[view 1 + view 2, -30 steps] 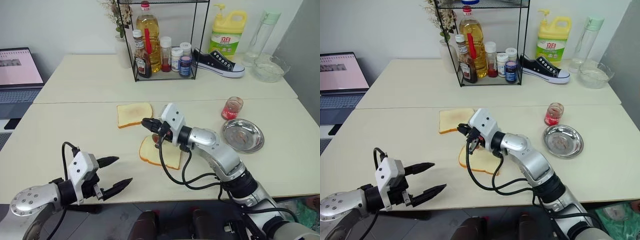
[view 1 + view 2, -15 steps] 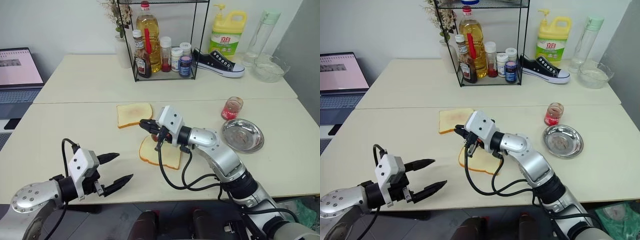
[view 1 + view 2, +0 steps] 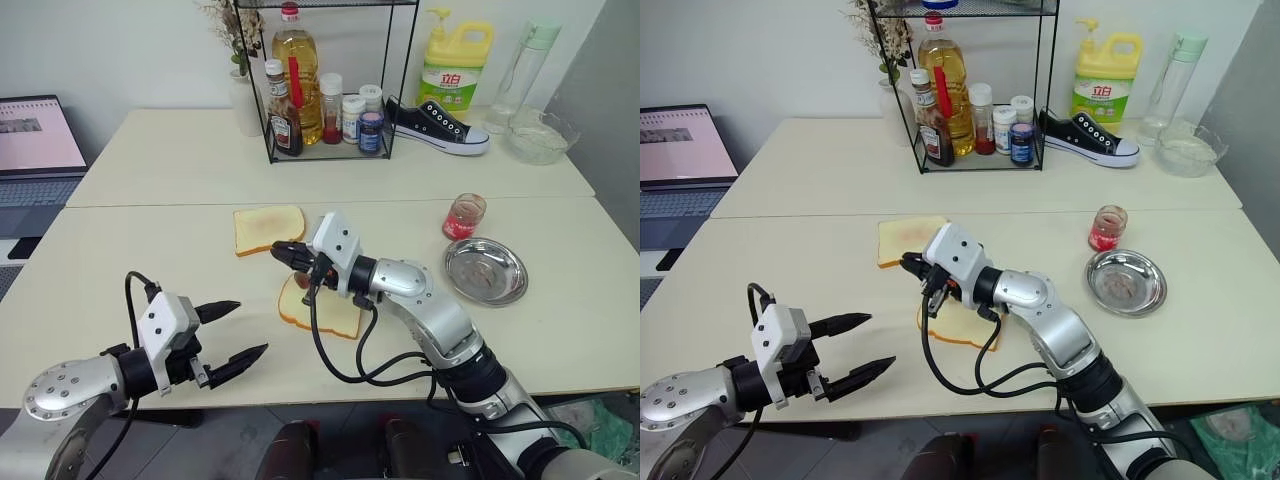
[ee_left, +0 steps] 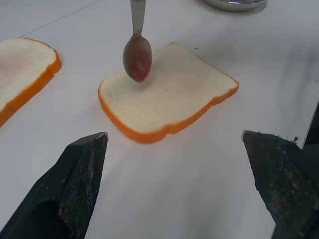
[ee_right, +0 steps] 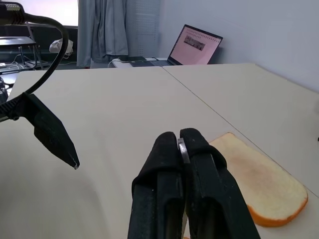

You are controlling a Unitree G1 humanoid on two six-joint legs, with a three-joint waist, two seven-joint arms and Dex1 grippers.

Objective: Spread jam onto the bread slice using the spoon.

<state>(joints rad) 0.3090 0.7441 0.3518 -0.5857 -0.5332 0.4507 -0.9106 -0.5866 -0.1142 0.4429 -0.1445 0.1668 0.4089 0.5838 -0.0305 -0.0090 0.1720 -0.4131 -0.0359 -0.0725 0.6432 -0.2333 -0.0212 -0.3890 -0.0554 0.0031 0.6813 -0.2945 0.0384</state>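
Note:
The bread slice [image 3: 325, 310], white with an orange crust, lies flat near the table's middle. My right gripper [image 3: 279, 250] points left above the slice's left part and is shut on the spoon's thin handle. The spoon [image 4: 137, 59] hangs straight down, its bowl coated with red jam, at the slice's far left corner; whether it touches I cannot tell. More jam sits in a small glass jar [image 3: 464, 216] to the right. My left gripper [image 3: 250, 326] hovers open near the table's front edge, left of the slice, holding nothing.
A second bread slice [image 3: 268, 228] lies behind and left of the first. A round steel dish [image 3: 485, 271] stands right of my right arm. At the back are a wire rack of bottles [image 3: 320, 110], a shoe [image 3: 436, 125] and a detergent bottle [image 3: 455, 65]. A laptop [image 3: 35, 140] sits far left.
The right gripper and the hanging spoon have edged slightly left over the slice. The left gripper stays open in the same place.

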